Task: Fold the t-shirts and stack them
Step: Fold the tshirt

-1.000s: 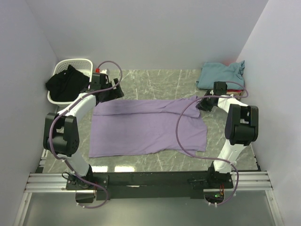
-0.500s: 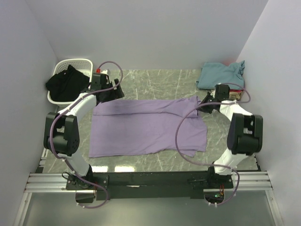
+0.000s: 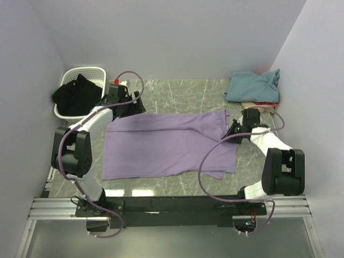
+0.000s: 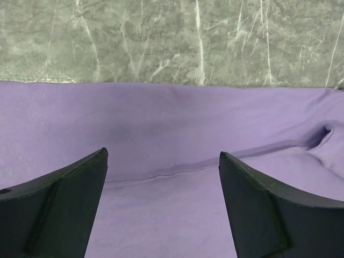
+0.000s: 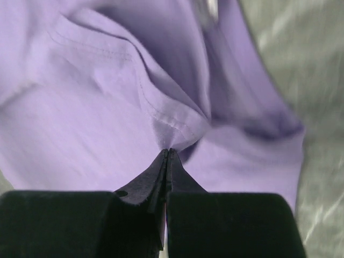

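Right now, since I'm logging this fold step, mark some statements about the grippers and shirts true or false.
1. The right gripper is pinched shut on the lavender t-shirt. True.
2. The left gripper also grips it. False: its jaws stand open over the fabric.
3. The teal t-shirt lies in the white basket. False: it lies in the far right corner of the table; the basket holds a black garment.
4. The lavender t-shirt lies on the table. True.

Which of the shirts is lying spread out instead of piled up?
The purple shirt: it alone lies spread across the middle of the table. The teal shirt tops a small pile in the far right corner.
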Robot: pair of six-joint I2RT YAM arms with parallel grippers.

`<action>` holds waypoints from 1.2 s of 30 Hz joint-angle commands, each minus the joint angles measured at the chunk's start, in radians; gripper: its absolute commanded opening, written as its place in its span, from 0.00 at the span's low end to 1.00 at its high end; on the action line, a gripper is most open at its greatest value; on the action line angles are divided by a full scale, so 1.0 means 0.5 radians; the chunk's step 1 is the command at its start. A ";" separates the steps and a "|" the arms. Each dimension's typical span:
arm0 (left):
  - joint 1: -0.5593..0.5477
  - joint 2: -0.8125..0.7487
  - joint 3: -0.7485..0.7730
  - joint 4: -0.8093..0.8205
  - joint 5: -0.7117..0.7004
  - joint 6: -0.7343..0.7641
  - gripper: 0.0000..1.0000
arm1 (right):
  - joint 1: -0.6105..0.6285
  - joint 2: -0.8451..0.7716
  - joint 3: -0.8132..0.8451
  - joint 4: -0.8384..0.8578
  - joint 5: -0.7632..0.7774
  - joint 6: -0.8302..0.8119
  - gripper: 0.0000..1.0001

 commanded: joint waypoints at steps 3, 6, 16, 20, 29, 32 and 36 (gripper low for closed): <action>-0.013 -0.001 0.033 0.056 0.049 0.012 0.89 | 0.130 -0.318 -0.120 -0.169 0.006 -0.038 0.00; -0.013 0.017 0.030 0.077 0.077 0.006 0.89 | 0.243 -0.386 -0.185 -0.224 0.010 -0.016 0.00; -0.034 0.051 0.030 0.084 0.114 0.009 0.88 | 0.403 -0.675 -0.324 -0.016 0.420 0.205 0.35; -0.056 0.057 0.058 0.068 0.123 0.012 0.88 | 0.382 -0.298 0.075 -0.003 0.399 0.094 0.47; -0.077 0.057 0.076 0.065 0.132 0.009 0.88 | 0.379 0.515 0.750 0.073 0.347 0.072 0.48; -0.080 0.069 0.082 0.068 0.132 0.012 0.88 | 0.382 0.666 0.928 0.052 0.332 0.076 0.48; -0.080 0.103 0.104 0.068 0.142 0.016 0.87 | 0.388 0.813 1.066 0.101 0.304 0.057 0.47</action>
